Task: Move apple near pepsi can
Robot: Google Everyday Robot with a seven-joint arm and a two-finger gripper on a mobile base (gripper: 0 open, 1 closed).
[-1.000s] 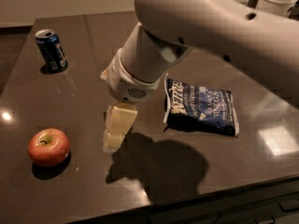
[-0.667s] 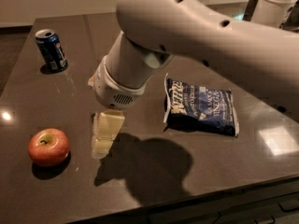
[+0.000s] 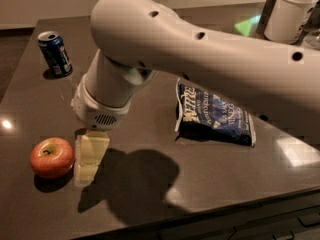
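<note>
The round red-orange apple (image 3: 52,157) is sitting near left, yellowish stem dimple facing up; the gripper (image 3: 90,156) is hanging just right of it, its spread impossible to tell

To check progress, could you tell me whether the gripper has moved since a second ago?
Yes. The gripper has shifted away from the chip bag toward the unmoved apple, and is now close beside it.

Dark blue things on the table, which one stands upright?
The dark blue soda can; the blue chip bag lies flat. The gripper hangs beside the red apple.
</note>
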